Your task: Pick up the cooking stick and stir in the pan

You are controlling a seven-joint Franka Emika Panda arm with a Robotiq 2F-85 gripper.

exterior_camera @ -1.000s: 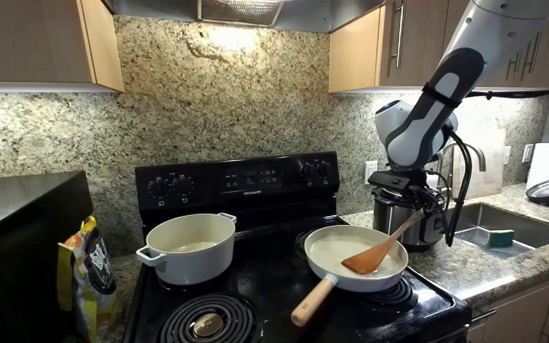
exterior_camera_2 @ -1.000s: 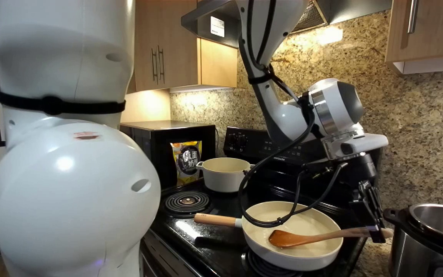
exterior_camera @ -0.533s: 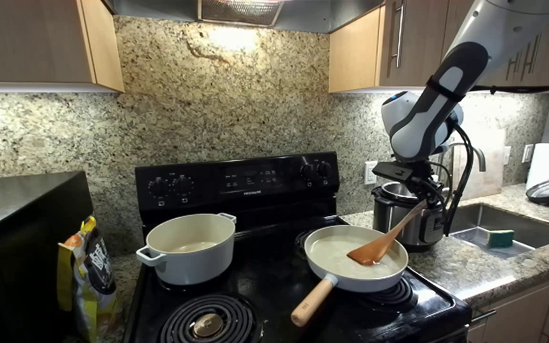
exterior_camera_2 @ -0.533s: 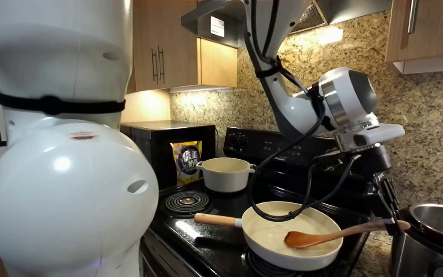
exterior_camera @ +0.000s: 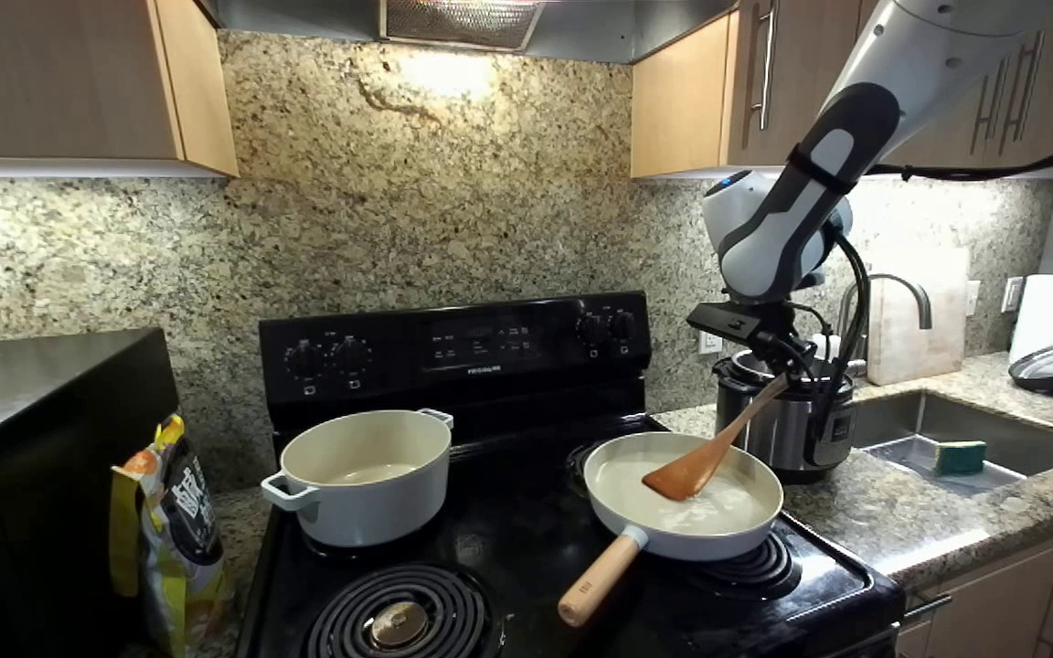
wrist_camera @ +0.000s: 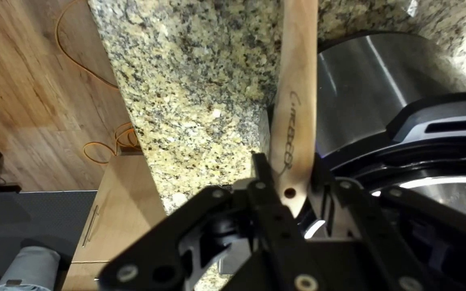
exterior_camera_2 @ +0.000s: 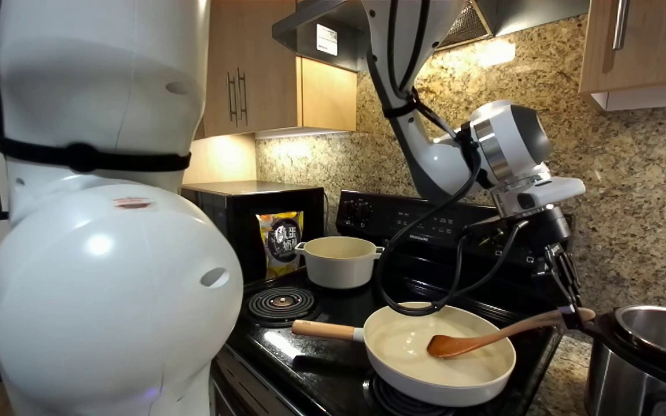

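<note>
Though two pots (exterior_camera: 376, 507), one pan (exterior_camera_2: 443, 396), one spatula (exterior_camera: 712, 451)

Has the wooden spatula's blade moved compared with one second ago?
Yes. In an exterior view, judged against the unmoved pan, the wooden spatula's blade has shifted up and left in the picture, toward the stove's control panel.

A speckled stone wall (exterior_camera: 435, 210) rises along the back edge of the surface (exterior_camera: 865, 516), brightly lit beneath the range hood (exterior_camera: 462, 25) and pale wooden wall cabinets (exterior_camera: 801, 82). Base cabinets (exterior_camera: 993, 594) stand under the surface's front edge; beyond it, in the wrist view, lies wood-plank floor (wrist_camera: 34, 97).
</note>
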